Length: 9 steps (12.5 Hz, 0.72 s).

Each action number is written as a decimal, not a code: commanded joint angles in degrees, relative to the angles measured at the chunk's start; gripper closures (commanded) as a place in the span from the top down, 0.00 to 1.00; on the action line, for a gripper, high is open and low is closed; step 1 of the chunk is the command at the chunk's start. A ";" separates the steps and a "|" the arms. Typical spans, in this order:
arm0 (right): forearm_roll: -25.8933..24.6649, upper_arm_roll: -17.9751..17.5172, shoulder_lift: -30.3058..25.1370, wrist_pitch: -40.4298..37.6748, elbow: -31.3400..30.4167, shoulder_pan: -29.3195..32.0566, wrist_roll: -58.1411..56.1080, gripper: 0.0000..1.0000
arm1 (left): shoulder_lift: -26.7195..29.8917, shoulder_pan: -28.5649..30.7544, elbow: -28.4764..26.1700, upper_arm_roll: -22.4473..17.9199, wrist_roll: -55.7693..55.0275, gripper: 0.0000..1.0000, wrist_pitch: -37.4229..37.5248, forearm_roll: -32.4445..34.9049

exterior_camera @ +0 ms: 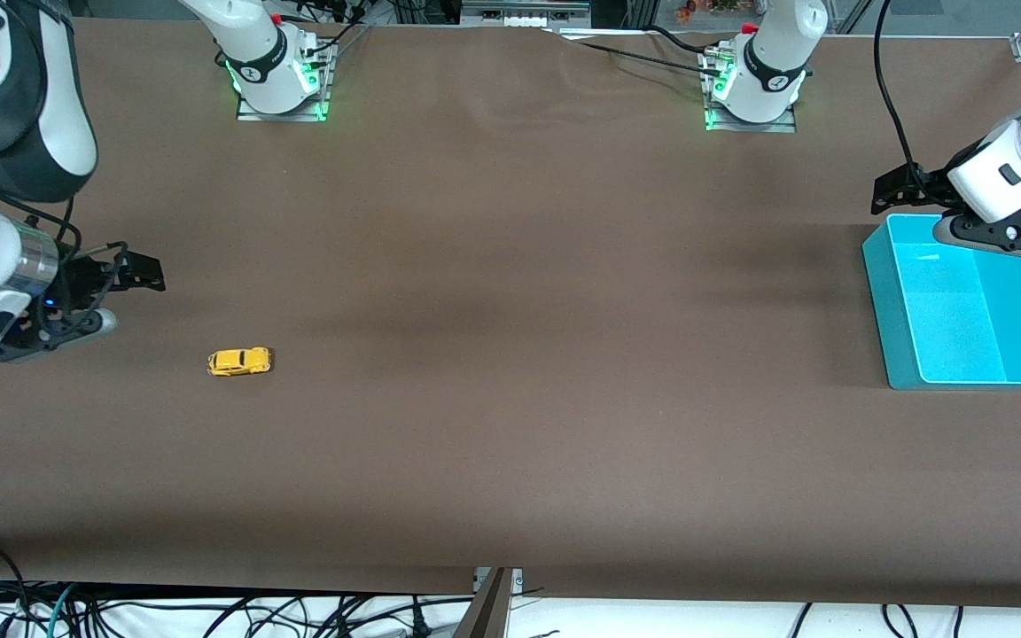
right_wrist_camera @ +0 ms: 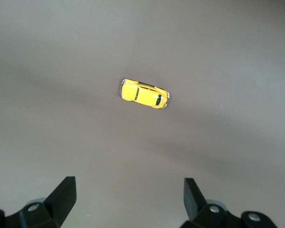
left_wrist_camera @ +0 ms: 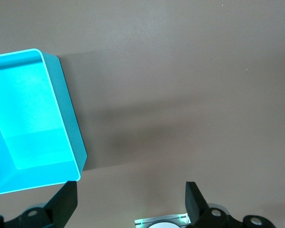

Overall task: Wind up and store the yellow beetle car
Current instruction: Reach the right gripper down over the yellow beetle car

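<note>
In the front view the yellow beetle car (exterior_camera: 239, 361) sits alone on the brown table (exterior_camera: 510, 354) toward the right arm's end, well apart from the turquoise bin (exterior_camera: 892, 301); the left wrist view shows the left gripper (left_wrist_camera: 131, 199) spread empty beside the bin's rim; the right wrist view shows the right gripper (right_wrist_camera: 130, 197) spread empty above the car.

Brown table (exterior_camera: 510, 372): yellow beetle car (exterior_camera: 239, 361) on its wheels toward right arm's end; turquoise bin (exterior_camera: 962, 310) at left arm's end, well apart.
</note>
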<state>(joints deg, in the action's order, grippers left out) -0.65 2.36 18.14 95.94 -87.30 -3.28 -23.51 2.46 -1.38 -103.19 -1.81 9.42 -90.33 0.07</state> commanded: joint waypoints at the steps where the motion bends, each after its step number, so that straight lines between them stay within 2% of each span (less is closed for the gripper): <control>1: -1.63 0.10 0.93 5.36 -3.64 0.02 -12.74 1.00 | 0.88 0.41 -0.43 0.41 0.95 1.00 0.42 1.25; 5: -2.51 0.10 2.07 19.24 -12.61 0.02 -33.29 1.00 | 0.88 0.41 -0.43 0.41 0.95 1.00 0.42 1.25; 9: -2.42 0.10 5.75 26.91 -15.44 0.20 -45.46 1.00 | 0.80 0.41 -0.43 0.41 0.95 1.00 0.33 1.25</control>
<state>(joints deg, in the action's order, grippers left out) -2.29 2.53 23.28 120.03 -101.48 -3.21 -64.50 2.46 -1.37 -103.22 -1.82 9.42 -90.33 0.07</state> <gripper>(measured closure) 0.000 0.000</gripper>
